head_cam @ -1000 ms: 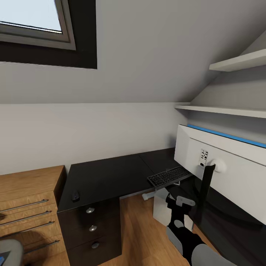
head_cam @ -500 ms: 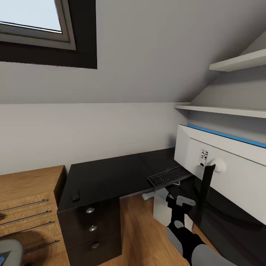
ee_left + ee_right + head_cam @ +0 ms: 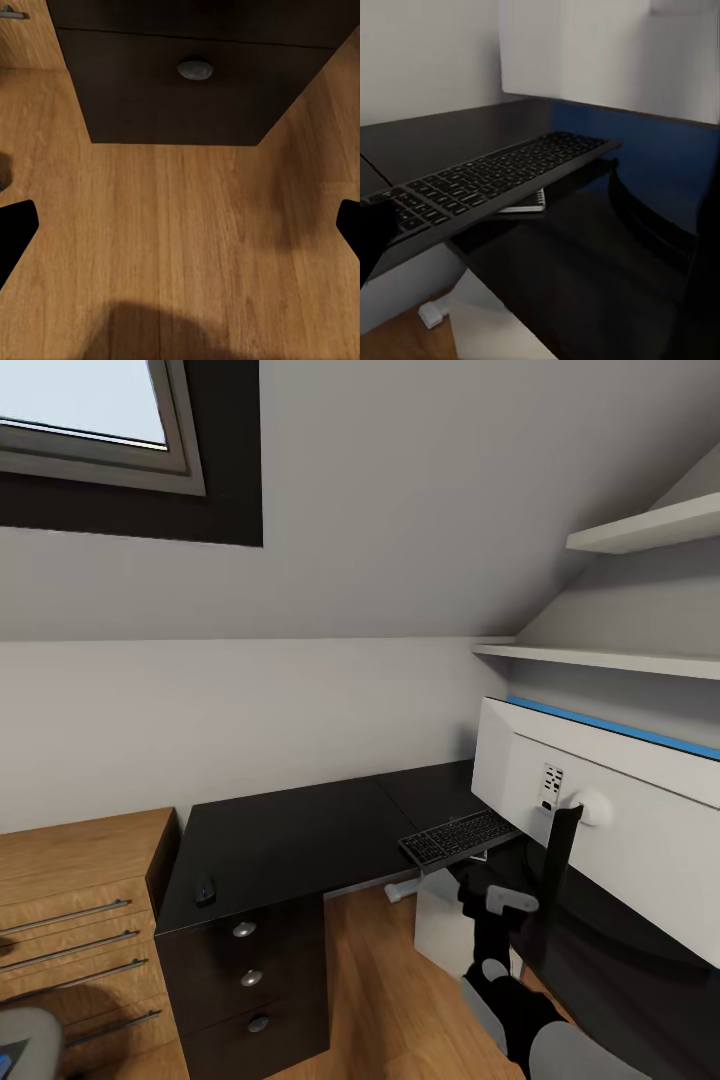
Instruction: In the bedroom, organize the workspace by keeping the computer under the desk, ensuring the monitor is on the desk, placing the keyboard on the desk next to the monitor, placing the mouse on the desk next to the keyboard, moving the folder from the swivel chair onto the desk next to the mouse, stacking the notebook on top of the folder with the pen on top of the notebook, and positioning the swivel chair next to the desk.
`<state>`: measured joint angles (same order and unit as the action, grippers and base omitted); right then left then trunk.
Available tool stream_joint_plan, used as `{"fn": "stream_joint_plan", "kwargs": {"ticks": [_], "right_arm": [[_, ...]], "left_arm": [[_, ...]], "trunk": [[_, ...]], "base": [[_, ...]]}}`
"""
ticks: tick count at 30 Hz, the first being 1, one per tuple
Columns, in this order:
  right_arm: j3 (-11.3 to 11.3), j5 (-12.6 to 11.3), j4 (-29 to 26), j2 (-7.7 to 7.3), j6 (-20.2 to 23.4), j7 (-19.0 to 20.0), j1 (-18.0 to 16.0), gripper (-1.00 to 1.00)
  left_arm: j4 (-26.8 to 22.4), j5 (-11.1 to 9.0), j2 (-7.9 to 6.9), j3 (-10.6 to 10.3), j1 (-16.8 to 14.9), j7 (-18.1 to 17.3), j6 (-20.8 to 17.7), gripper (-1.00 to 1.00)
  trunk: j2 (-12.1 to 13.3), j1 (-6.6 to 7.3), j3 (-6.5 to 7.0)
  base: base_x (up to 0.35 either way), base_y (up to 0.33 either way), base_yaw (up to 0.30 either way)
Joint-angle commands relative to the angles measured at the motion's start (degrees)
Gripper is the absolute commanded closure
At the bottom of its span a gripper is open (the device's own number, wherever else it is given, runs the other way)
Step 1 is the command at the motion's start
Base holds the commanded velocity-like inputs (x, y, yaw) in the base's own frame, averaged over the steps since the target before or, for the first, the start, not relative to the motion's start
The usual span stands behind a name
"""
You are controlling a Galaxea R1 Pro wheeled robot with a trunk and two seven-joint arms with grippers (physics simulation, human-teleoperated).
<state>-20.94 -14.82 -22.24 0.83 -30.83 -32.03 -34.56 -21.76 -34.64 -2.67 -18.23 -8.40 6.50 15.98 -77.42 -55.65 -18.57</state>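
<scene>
Left fingers wide apart.

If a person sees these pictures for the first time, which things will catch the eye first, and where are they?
The eye goes first to the monitor, seen from its pale back, standing on the right part of the black desk. Next comes the keyboard, lying tilted beside the monitor with one end past the desk's inner edge, and a notebook partly under it. The small mouse sits alone near the desk's left front corner, above the drawers.
</scene>
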Motion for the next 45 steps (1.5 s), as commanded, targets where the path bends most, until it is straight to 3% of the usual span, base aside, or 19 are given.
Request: {"fn": "stream_joint_plan", "kwargs": {"ticks": [1, 14, 22, 37, 45], "right_arm": [[-0.43, -0.14, 0.04, -0.3, -0.19, -0.31, -0.07, -1.0], [-0.12, -0.35, 0.09, -3.82, 1.96, -0.02, -0.07, -1.0], [0.0, -0.54, 0.12, -5.17, 3.24, 0.03, -0.07, -1.0], [0.45, -5.16, 0.15, -7.98, 6.14, 1.26, -0.21, -1.0], [0.46, -6.42, 0.18, -9.08, 6.43, 2.03, -0.24, -1.0]], "left_arm": [[-0.04, -0.25, -0.06, -0.49, -0.04, 0.44, 0.19, -1.0], [-0.04, -0.25, -0.05, -0.49, -0.04, 0.44, 0.19, -1.0], [-0.04, -0.25, -0.05, -0.49, -0.04, 0.44, 0.19, -1.0], [-0.04, -0.25, -0.03, -0.41, -0.04, 0.44, 0.19, -1.0], [-0.04, -0.25, -0.05, -0.39, -0.04, 0.49, 0.25, -1.0]], "trunk": [[-0.04, 0.0, -0.07], [-0.04, 0.0, -0.07], [-0.04, 0.0, -0.07], [-0.04, 0.0, -0.07], [-0.04, 0.0, -0.07]], "base": [[0.0, 0.0, 0.0], [0.0, 0.0, 0.0], [0.0, 0.0, 0.0], [0.0, 0.0, 0.0], [0.0, 0.0, 0.0]]}}
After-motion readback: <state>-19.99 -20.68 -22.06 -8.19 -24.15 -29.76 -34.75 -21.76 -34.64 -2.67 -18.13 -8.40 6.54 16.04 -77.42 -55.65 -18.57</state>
